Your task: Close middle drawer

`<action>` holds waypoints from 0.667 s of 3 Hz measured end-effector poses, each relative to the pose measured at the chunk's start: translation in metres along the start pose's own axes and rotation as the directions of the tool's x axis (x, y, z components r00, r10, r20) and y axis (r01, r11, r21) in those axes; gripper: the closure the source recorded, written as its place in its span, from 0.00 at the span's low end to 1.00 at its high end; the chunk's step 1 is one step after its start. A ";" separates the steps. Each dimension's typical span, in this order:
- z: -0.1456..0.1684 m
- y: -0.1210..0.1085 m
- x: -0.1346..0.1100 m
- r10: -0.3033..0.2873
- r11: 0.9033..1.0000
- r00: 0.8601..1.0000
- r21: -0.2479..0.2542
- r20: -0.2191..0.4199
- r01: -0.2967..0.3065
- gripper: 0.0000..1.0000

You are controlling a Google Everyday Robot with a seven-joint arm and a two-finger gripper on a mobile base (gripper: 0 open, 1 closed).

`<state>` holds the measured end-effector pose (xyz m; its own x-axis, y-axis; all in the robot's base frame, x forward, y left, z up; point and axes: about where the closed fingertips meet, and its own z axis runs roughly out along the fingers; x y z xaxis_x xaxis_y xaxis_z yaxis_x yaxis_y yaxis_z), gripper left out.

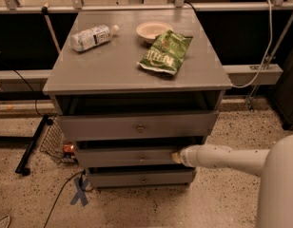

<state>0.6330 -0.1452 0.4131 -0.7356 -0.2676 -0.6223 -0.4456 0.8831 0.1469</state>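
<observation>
The middle drawer (130,156) is the second of three grey fronts on the cabinet, with a small round knob (141,157) at its centre. It sits slightly out from the cabinet, less far out than the top drawer (137,125). My white arm reaches in from the lower right. My gripper (176,156) is at the right end of the middle drawer's front, touching it. The bottom drawer (141,178) lies below.
On the grey cabinet top (113,70) lie a plastic bottle (92,36), a white bowl (153,30) and a green chip bag (166,51). A wire basket (56,144) stands on the floor at the left, beside a black stand leg (31,146). Rails run behind.
</observation>
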 end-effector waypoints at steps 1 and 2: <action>0.000 0.000 0.001 0.000 1.000 1.000 0.000 0.000 0.000 1.00; -0.003 -0.004 0.018 0.012 1.000 0.997 0.000 -0.075 -0.012 1.00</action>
<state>0.6197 -0.1547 0.4039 -0.7771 -0.2853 -0.5609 -0.4366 0.8864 0.1540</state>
